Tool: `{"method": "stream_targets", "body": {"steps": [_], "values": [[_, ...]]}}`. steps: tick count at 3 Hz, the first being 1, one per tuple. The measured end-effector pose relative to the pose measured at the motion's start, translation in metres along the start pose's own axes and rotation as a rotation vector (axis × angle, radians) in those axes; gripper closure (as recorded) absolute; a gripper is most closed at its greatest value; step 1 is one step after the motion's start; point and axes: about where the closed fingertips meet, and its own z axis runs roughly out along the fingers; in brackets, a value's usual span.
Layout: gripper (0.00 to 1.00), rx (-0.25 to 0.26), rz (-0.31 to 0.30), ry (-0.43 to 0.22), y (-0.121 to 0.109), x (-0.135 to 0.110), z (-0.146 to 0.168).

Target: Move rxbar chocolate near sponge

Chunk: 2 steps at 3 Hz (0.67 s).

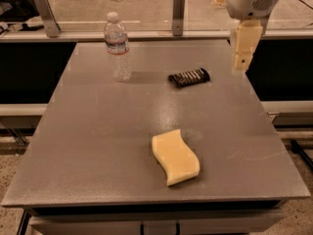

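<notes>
Chocolate bar (189, 77) lies flat on the far half of the grey table (98, 146).
Sponge (175, 156) sits well apart, toward the near edge. Water bottle (118, 47) stands left of the bar, and the gripper (240, 62) hangs to its right. How open it is, I cannot tell.

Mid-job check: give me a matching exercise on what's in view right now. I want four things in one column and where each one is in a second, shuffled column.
Things
1. water bottle
2. chocolate bar
3. sponge
4. gripper

Places
A. lying flat near the front edge of the table
B. up in the air by the table's far right corner, touching nothing
C. standing upright at the far left of the table
D. lying flat on the far half, right of the bottle

Pairs: 1-C, 2-D, 3-A, 4-B
</notes>
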Motion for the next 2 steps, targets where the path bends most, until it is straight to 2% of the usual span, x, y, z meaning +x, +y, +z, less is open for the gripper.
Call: {"method": "stream_targets", "body": {"steps": [1, 2], "values": [[0.00, -0.036, -0.071, -0.064, -0.047, -0.008, 0.048], [0.00, -0.095, -0.107, -0.117, -0.073, -0.022, 0.109]]}}
